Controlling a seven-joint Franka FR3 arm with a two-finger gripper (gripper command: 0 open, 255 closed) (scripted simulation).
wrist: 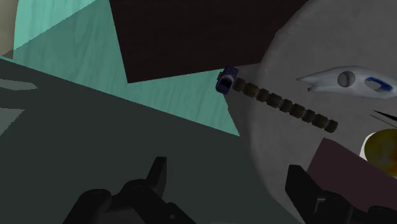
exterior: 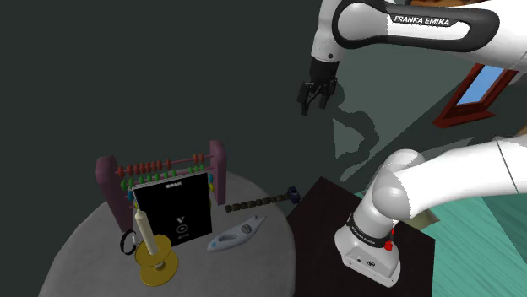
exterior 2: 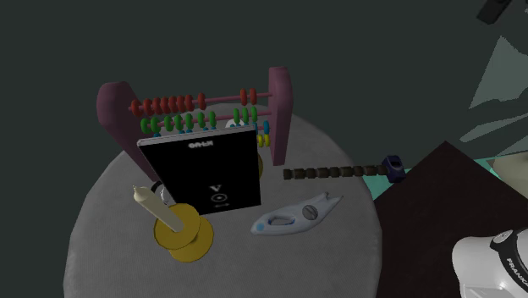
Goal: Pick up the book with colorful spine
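Note:
The book (exterior: 173,211) has a black cover with small white marks and stands upright on the round grey table (exterior: 84,253), leaning against a maroon abacus (exterior: 218,164). From the second exterior view the book (exterior 2: 203,173) faces the camera, in front of the abacus (exterior 2: 279,110). My gripper (exterior: 317,94) hangs high in the air, well to the shoulder view's right of the book and far above the table. In the wrist view my gripper (wrist: 230,184) is open, its fingers (wrist: 159,175) wide apart with nothing between them.
A cream candle (exterior: 145,229) on a gold holder (exterior: 158,263) stands just in front of the book, beside a black ring (exterior: 127,243). A white and blue gadget (exterior: 238,234) and a dark bead chain (exterior: 253,203) lie between the book and the dark stand (exterior: 329,211).

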